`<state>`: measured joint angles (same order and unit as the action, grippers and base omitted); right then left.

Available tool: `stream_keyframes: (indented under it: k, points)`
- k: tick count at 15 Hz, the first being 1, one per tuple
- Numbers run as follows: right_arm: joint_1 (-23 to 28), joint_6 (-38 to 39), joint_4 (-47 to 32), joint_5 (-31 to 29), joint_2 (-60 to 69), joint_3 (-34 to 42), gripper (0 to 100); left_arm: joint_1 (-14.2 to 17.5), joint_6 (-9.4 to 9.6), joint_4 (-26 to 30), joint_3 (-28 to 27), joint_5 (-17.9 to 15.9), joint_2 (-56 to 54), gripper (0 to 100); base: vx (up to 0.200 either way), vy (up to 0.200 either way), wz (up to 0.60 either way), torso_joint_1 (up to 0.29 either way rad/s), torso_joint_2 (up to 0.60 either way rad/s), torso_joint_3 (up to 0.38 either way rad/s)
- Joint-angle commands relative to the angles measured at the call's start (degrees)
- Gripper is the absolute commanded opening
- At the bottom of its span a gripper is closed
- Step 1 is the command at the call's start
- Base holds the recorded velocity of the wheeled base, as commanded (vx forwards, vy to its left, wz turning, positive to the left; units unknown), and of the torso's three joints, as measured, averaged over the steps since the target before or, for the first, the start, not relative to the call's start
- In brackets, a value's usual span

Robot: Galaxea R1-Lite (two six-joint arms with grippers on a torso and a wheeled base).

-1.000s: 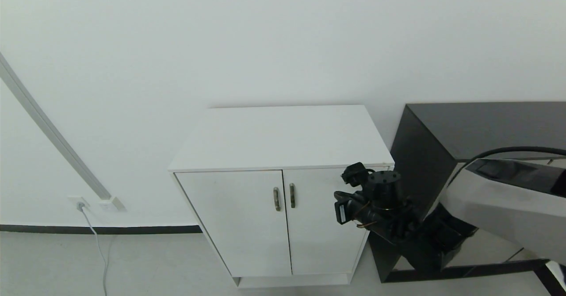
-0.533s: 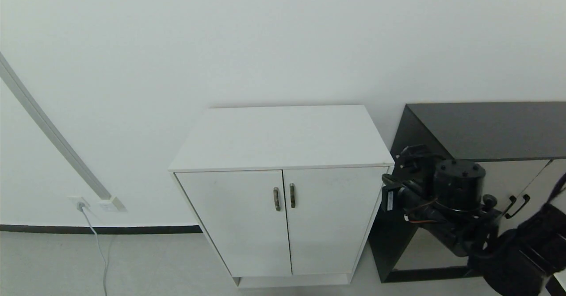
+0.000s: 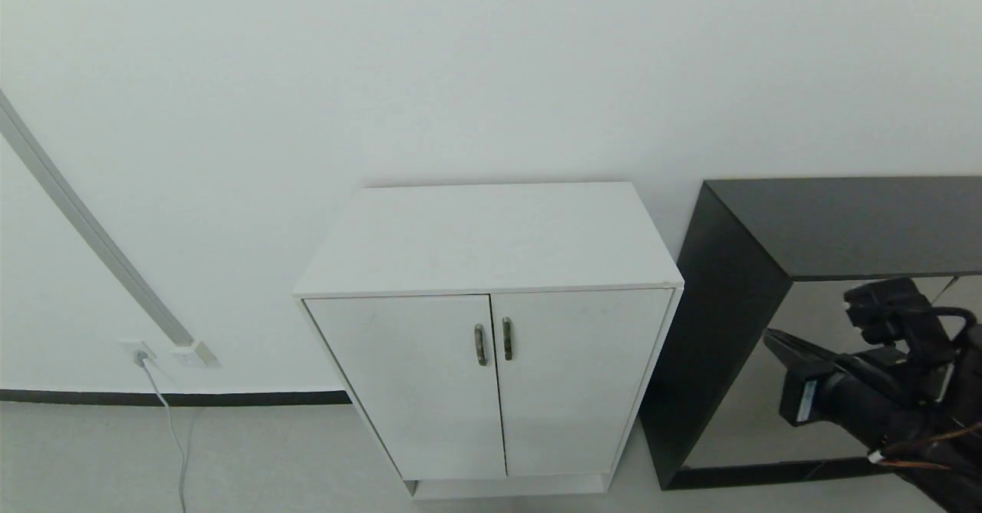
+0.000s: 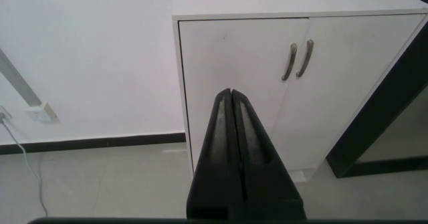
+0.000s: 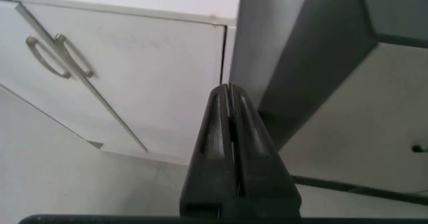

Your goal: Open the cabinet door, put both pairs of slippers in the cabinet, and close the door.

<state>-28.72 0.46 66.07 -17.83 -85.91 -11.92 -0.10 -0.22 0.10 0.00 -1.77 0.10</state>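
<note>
Cabinet: white cabinet (image 3: 491, 237) stands against the far wall, at the middle of the scene, with a black sideboard (image 3: 844, 221) just beside it on the right.
Doors: left door (image 3: 414, 383) and right door (image 3: 571, 375) both lie flush and shut; the two handles (image 3: 480, 345) sit side by side at the centre seam, and neither tool touches them.
Left tool: left tool (image 4: 231, 93) is clenched on nothing, fingers pressed flat together, held on the near side of the cabinet and well apart from it, aimed toward the left door.
Right tool: right tool (image 5: 229, 89) is likewise clenched and empty; in the head view it hangs at the far right, in front of the sideboard and well apart from the cabinet's right side.
Slippers: whatever is behind the shut doors is hidden, so whether either pair is inside cannot be told.
Floor: bare grey floor (image 3: 268, 459) runs in front of the cabinet, with a cable (image 3: 170, 429) trailing down from a wall socket at the left.
Progress: judged from this alone, the cabinet is in the state the task ends with, doors shut and both tools free and clear of the handles; it is equally the state it starts from.
Remaining: if the pairs are inside, nothing is left; if not, opening, loading both pairs and closing all remain.
</note>
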Motion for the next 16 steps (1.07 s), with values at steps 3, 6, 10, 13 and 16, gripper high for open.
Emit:
stream_keyframes:
  k: [3,6,10,13,16]
  points:
    - [1.4,-4.6,-0.5,-0.2,18.8,11.4,0,0.0,0.04,0.0,0.0,0.0,0.0,0,0.0,0.0,0.0,0.0,0.0,0.0]
    - [3.2,-7.0,-14.7,-0.4,33.8,11.7,0,0.0,0.04,0.0,0.0,0.0,0.0,0,0.0,0.0,0.0,0.0,0.0,0.0]
    - [3.4,-7.7,-53.3,0.1,60.7,3.0,0,0.0,0.04,0.0,0.0,0.0,0.0,0,0.0,0.0,0.0,0.0,0.0,0.0]
    - [9.6,-7.7,-66.2,0.4,72.1,2.7,0,0.0,0.04,0.0,0.0,0.0,0.0,0,0.0,0.0,0.0,0.0,0.0,0.0]
    - [18.6,-7.6,-66.9,-0.4,76.9,3.2,0,0.0,0.04,0.0,0.0,0.0,0.0,0,0.0,0.0,0.0,0.0,0.0,0.0]
